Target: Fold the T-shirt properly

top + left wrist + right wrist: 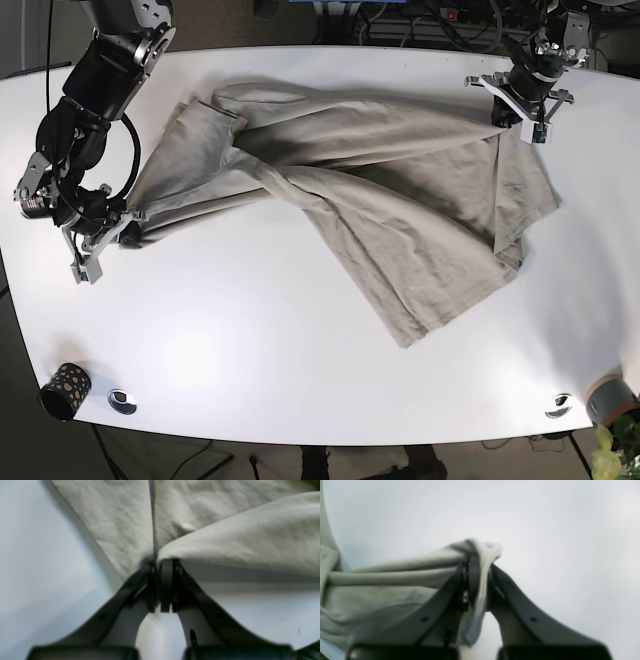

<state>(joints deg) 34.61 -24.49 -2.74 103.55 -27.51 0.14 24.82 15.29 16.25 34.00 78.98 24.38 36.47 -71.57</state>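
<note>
T-shirt (120, 522) fabric fills my left wrist view: beige, finely creased, lying on the white desk (37, 555), with one fold lifted off it. My left gripper (162, 565) is clamped shut on the edge of that raised fold.

In the right wrist view, I see my right gripper (478, 565) pinching a bunched corner of the shirt, cloth squeezed between the pads and trailing left in soft ridges.

From the base view, the shirt sprawls diagonally across the desk, twisted and partly doubled over. One end is stretched toward each gripper. A small dark cup (62, 389) stands at the near corner.
</note>
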